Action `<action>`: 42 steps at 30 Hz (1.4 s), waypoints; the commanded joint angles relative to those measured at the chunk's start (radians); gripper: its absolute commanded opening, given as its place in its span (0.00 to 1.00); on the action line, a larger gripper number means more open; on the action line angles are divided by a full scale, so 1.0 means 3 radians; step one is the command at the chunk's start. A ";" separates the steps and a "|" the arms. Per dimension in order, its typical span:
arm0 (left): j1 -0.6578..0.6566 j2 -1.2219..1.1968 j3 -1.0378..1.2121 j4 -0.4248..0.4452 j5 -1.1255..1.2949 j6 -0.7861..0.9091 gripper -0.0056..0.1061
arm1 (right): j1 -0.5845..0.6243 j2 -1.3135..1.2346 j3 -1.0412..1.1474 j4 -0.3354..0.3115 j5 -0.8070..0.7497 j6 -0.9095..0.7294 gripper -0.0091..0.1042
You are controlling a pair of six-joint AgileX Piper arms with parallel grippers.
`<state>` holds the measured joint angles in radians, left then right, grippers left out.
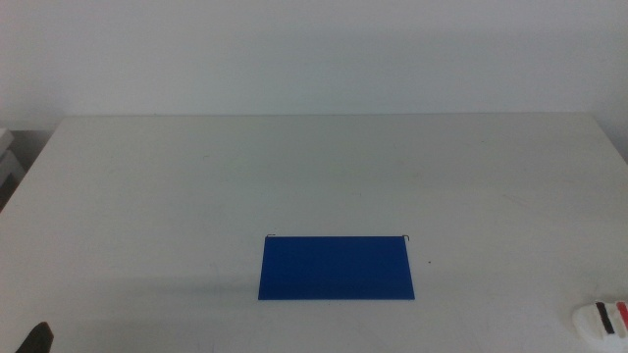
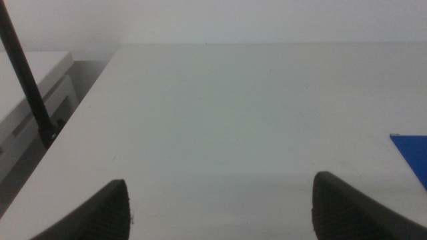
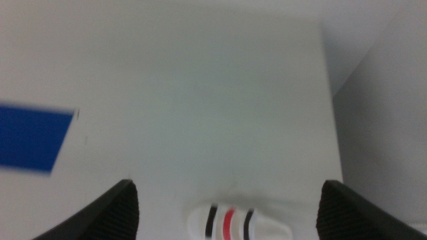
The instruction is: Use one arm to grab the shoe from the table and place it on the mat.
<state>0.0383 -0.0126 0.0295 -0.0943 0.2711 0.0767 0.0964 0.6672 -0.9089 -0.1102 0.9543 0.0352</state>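
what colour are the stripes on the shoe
Black, red, black stripes on the white shoe, clearest in the right wrist view.

Shoe cut by frame edge; mat blurred.

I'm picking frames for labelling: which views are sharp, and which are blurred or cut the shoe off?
Middle view: fairly sharp, mat crisp, shoe clipped at the frame's corner. Right wrist view: blurred, mat edges smeared, shoe soft. Left wrist view: soft, no shoe.
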 commanded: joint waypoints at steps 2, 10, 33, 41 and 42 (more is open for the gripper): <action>-0.0016 -0.0045 0.0023 -0.0026 -0.0268 -0.0017 0.89 | 0.0128 0.0358 -0.0409 -0.0054 0.0260 -0.0260 0.89; -0.0016 -0.0045 0.0023 -0.0026 -0.0268 -0.0017 0.89 | 0.0266 0.0861 -0.0568 0.0077 0.1113 -0.2304 0.89; -0.0016 -0.0045 0.0023 -0.0026 -0.0268 -0.0017 0.89 | -0.0444 0.1626 -0.0541 -0.0150 0.1106 -0.2586 0.89; -0.0016 -0.0045 0.0023 -0.0026 -0.0268 -0.0017 0.89 | -0.0508 0.1909 -0.0541 -0.0182 0.1099 -0.2528 0.89; -0.0016 -0.0045 0.0023 -0.0026 -0.0268 -0.0017 0.89 | -0.0508 0.1975 -0.0541 -0.0232 0.1089 -0.2535 0.89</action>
<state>0.0383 -0.0126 0.0295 -0.0943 0.2711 0.0767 -0.0469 1.2599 -1.0460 -0.1453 1.2367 -0.7250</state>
